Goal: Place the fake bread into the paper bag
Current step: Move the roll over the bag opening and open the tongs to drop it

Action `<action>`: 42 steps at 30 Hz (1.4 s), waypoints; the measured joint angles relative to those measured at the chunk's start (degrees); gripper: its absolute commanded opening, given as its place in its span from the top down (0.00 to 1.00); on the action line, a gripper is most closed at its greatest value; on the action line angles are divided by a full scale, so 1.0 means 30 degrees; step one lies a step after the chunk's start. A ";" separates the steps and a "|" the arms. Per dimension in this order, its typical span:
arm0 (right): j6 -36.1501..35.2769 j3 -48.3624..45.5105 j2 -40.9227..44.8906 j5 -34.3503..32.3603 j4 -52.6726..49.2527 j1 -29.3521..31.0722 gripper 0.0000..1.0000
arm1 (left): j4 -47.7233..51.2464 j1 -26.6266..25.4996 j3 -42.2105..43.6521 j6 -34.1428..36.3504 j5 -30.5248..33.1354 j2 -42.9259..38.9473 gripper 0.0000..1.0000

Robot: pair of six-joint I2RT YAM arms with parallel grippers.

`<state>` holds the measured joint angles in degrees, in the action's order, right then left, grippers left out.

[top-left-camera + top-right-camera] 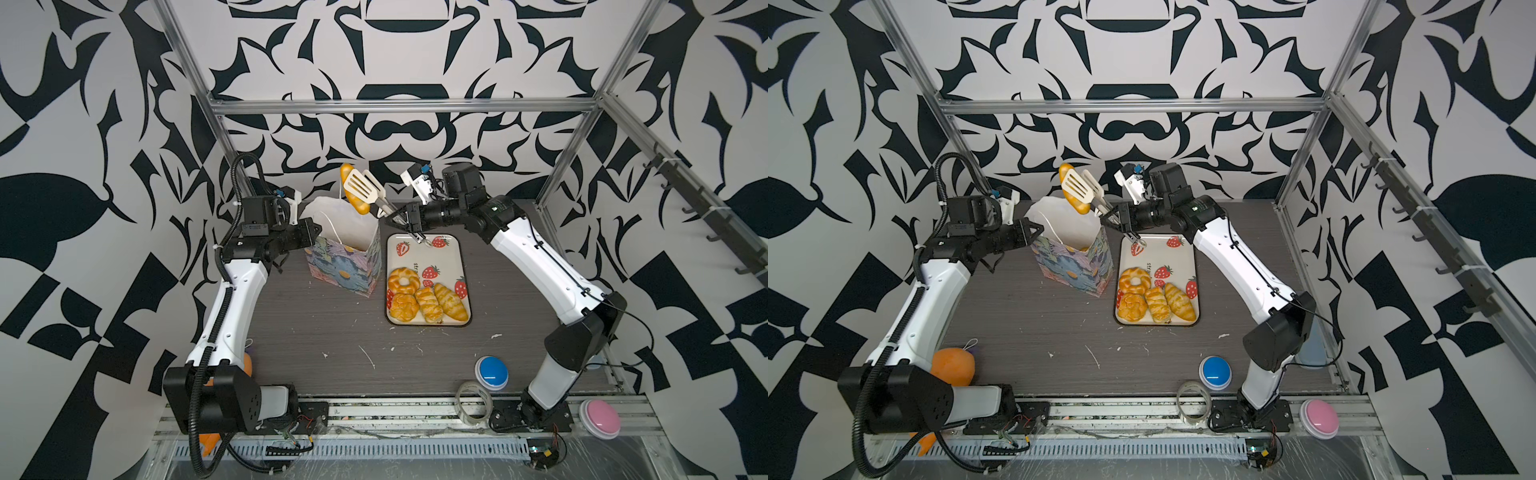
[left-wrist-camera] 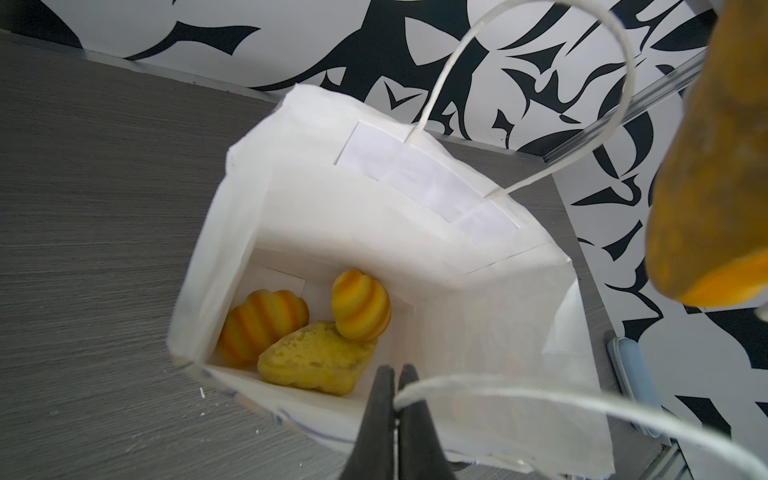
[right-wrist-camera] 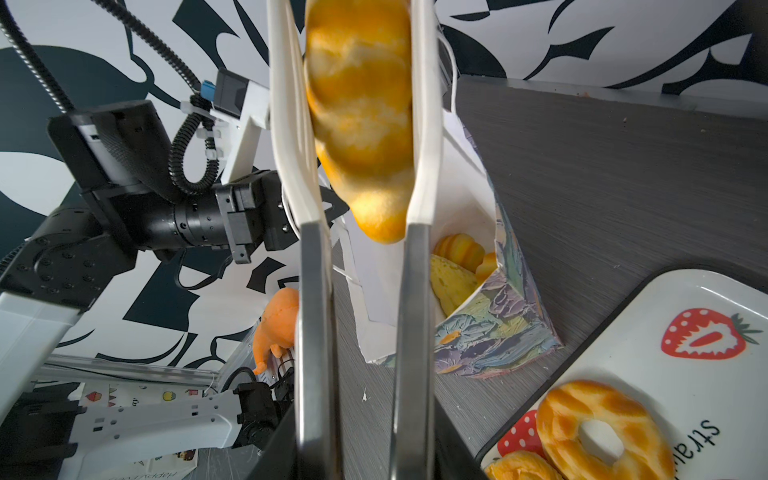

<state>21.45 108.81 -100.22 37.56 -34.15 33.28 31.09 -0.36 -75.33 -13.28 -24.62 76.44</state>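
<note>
Aloft, right pincer (image 1: 400, 219) squeezing steel tongs (image 1: 365, 188) on glossy loaf (image 3: 359, 124), left pincer (image 2: 397, 374) pinching cord (image 2: 498, 384) of paper bag (image 2: 291, 199)

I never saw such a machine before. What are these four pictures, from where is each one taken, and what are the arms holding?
These are two robot arms at a table, each ending in a two-fingered gripper. Two pictures look down on the whole scene from above, almost identically. The other two come from cameras on the arms' wrists, so they show things close up. The left gripper is shut on a cord handle of the flowered paper bag, which stands upright and holds three toy pastries. The right gripper holds kitchen tongs, and the tongs pinch a toy loaf above the bag's open top. Beside the bag lies a strawberry tray with four more pastries. A blue button and a tape roll lie near the front.
</note>
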 measured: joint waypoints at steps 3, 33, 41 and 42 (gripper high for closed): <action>-0.0007 -0.0576 -0.0080 -0.0007 0.0160 0.0291 0.62 | 0.0000 0.0000 0.0000 0.0000 -0.0007 0.0000 0.98; -0.0197 -0.2455 -0.0576 -0.0328 0.0393 0.1122 0.51 | -0.0036 0.0000 0.0007 0.0000 0.0000 0.0000 0.98; -0.0204 -0.2455 -0.0576 -0.0466 0.0393 0.1122 0.50 | -0.0080 0.0000 0.0087 0.0000 -0.0007 0.0000 0.98; -0.0204 -0.2455 -0.0576 -0.0466 0.0386 0.1122 0.50 | -0.0087 0.0000 0.0087 0.0000 -0.0007 0.0000 0.98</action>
<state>20.84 101.45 -101.95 36.16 -32.99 36.64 30.83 -0.36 -75.07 -13.28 -24.64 76.44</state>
